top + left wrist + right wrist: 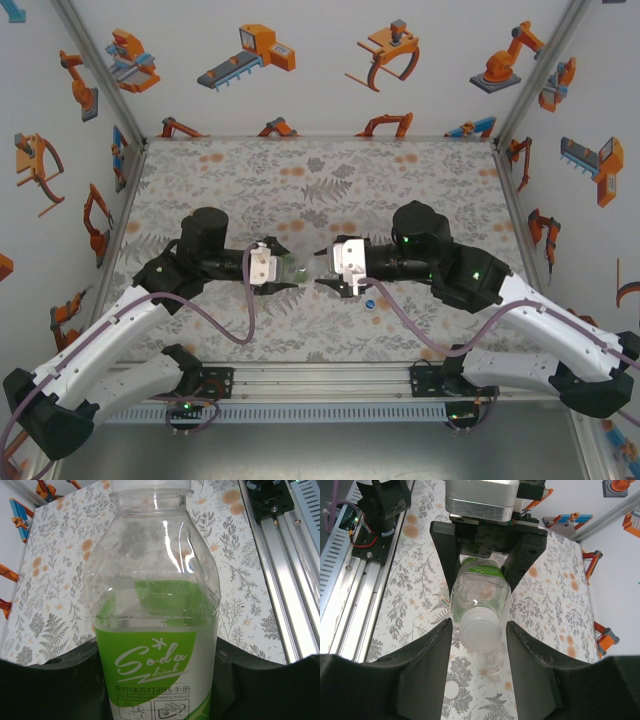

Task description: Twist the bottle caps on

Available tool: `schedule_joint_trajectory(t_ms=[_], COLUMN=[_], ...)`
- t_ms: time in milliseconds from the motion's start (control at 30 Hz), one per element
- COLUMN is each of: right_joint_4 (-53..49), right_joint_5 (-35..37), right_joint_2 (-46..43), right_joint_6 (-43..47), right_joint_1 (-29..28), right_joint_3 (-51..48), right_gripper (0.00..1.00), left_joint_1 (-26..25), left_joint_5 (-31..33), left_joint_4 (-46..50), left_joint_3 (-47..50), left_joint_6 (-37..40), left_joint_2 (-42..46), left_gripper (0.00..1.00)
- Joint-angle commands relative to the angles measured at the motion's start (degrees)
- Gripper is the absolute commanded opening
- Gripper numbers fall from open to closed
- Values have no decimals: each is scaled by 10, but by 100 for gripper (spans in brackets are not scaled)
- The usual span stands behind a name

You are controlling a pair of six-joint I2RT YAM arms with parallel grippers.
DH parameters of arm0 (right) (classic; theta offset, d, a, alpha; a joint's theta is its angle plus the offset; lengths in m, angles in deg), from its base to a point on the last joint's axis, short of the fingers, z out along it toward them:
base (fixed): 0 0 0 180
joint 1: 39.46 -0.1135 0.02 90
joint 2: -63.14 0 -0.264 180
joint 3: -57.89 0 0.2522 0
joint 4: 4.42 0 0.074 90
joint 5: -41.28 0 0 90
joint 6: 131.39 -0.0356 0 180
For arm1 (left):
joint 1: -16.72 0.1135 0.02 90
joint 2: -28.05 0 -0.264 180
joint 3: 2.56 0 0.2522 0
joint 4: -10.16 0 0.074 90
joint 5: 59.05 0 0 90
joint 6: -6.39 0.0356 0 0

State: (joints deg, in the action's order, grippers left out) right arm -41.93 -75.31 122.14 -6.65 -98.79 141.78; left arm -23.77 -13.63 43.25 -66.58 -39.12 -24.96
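My left gripper [283, 268] [157, 680] is shut on a clear bottle [150, 580] with a green "Soda drink" label, holding it level with its neck toward the right arm. A white cap [480, 630] sits on that neck. My right gripper [479, 630] [325, 277] is open, one finger on each side of the white cap, with a narrow gap showing on both sides. The left gripper's black fingers [445, 545] clamp the bottle's labelled body [479, 569]. A blue cap [370, 305] lies on the table just under the right wrist.
The flower-patterned table top [320, 180] is walled in by white panels with robot pictures. An aluminium rail [320, 382] carrying both arm bases runs along the near edge. A faint transparent shape [492, 662] lies on the table below the held bottle.
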Motion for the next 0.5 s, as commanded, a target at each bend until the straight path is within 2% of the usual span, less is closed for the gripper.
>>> schedule_joint_trajectory(t_ms=[0, 333, 467], right_joint_4=[12, 8, 6], right_joint_5=[3, 10, 15], right_joint_2=[1, 2, 2], right_joint_6=[17, 16, 14], right_joint_1=[2, 1, 1], right_joint_3=[2, -1, -1], right_gripper=[46, 40, 30], left_joint_1=[-2, -2, -2], left_joint_5=[-17, -17, -17], left_joint_4=[9, 9, 9], left_joint_3=[-18, -18, -19], left_joint_6=[11, 11, 12], left_joint_2=[4, 5, 5], left_gripper=[0, 0, 0])
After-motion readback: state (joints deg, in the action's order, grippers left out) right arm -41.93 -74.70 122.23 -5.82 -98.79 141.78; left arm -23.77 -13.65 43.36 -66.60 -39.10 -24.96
